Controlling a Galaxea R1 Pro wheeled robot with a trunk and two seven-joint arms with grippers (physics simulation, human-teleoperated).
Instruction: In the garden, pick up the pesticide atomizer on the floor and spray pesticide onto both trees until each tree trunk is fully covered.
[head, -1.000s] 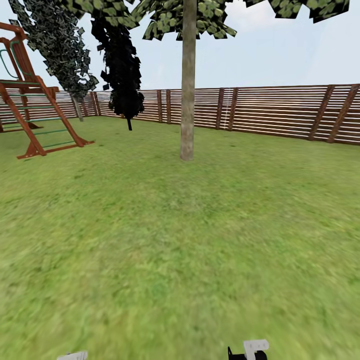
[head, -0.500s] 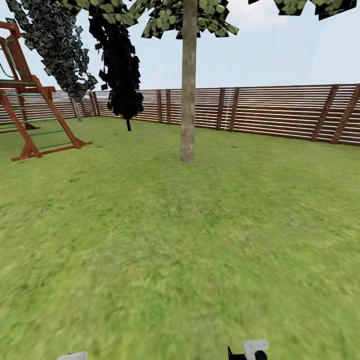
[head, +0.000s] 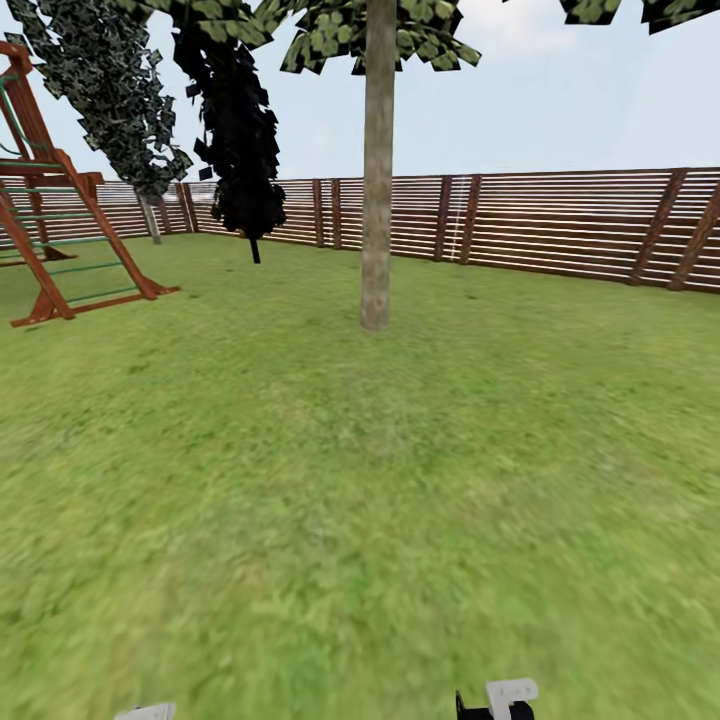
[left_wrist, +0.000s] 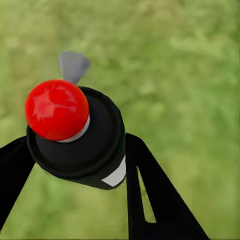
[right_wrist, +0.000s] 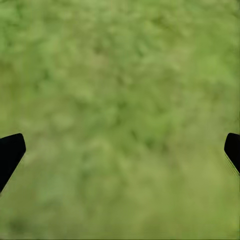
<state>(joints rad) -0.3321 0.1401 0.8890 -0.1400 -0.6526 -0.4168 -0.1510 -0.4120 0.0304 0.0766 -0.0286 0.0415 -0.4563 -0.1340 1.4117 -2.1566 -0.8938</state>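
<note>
**Atomizer in hand, tree dead ahead**

The small dark pesticide atomizer (left_wrist: 82, 142) with its glossy red ball tip and white band sat clamped in the left tool (left_wrist: 75, 165), the two black fingers (left_wrist: 145, 190) pressed against either side of the round body, over blurred grass. It looked light and rigid, a hard smooth shell that could slip or twist if squeezed off-centre; the wide dark body below the red tip seemed the sound place to hold, leaving the tip free. A small grey flap (left_wrist: 74, 65) stuck out beyond the tip, its purpose unclear.

The right tool (right_wrist: 120, 150) was spread wide, fingertips at opposite edges of its view, nothing between them but green.

Further out, in the head view, the pale grey-brown mottled tree trunk (head: 377, 170) rose straight ahead across the green lawn (head: 350, 500), well apart from the robot. A second leafy tree (head: 110, 90) leaned by the reddish slatted wooden fence (head: 560, 225), near a black-foliaged one (head: 240, 130), with a red-brown wooden play frame (head: 60, 220) at the left.
</note>
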